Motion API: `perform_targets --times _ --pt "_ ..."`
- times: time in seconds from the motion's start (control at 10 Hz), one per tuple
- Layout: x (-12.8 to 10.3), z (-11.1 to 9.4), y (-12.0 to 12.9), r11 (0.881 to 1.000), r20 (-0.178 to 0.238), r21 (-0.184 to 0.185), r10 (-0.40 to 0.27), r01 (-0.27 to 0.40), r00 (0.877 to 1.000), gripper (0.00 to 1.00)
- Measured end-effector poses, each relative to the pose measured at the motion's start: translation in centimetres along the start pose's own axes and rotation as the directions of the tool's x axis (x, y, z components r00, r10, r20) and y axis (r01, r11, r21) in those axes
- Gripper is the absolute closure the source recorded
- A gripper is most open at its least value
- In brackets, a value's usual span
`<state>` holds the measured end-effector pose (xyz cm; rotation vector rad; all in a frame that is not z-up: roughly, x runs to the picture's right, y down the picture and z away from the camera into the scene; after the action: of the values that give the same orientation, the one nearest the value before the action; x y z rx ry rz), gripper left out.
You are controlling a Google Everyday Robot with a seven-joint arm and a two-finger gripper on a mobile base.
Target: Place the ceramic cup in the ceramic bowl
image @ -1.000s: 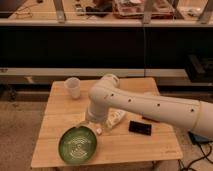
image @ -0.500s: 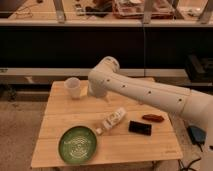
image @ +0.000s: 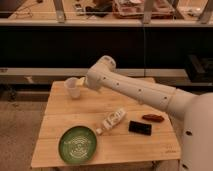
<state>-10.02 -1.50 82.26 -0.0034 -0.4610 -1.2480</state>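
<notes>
The ceramic cup (image: 72, 87), small, plain and white, stands upright at the back left of the wooden table (image: 60, 112). The ceramic bowl (image: 77, 144), a wide shallow green dish with pale rings inside, sits at the front left of the table. My white arm reaches in from the right, and its gripper (image: 83, 81) is right beside the cup on its right, mostly hidden behind the arm's end.
A white bottle lies at the table's middle. A black flat object (image: 140, 128) and a small reddish-brown object (image: 152, 118) lie to its right. A dark shelf unit (image: 75, 45) runs behind the table.
My arm has swung away from above the bowl and bottle toward the back left, bringing the gripper up beside the cup. The cup, bowl and other objects have not moved.
</notes>
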Motion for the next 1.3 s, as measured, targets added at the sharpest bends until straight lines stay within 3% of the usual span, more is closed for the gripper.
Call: perform_targets --times 0.3,0.5,0.8,1.1,1.3 --pt "1.8 3.6 -0.4 1.0 0.022 -0.003 0.031 -0.031 0.999 0.2" --pt "3.3 5.2 -1.1 0.999 0.039 0.023 0.044 -0.045 0.998 0.2" --pt "5.3 5.7 -1.1 0.997 0.054 0.053 0.051 -0.054 0.997 0.2" --pt "5.6 6.6 -1.5 0.998 0.103 0.049 0.027 -0.032 0.994 0.2" --pt "5.2 7.7 -2.7 0.998 0.164 0.056 -0.005 -0.004 0.986 0.2"
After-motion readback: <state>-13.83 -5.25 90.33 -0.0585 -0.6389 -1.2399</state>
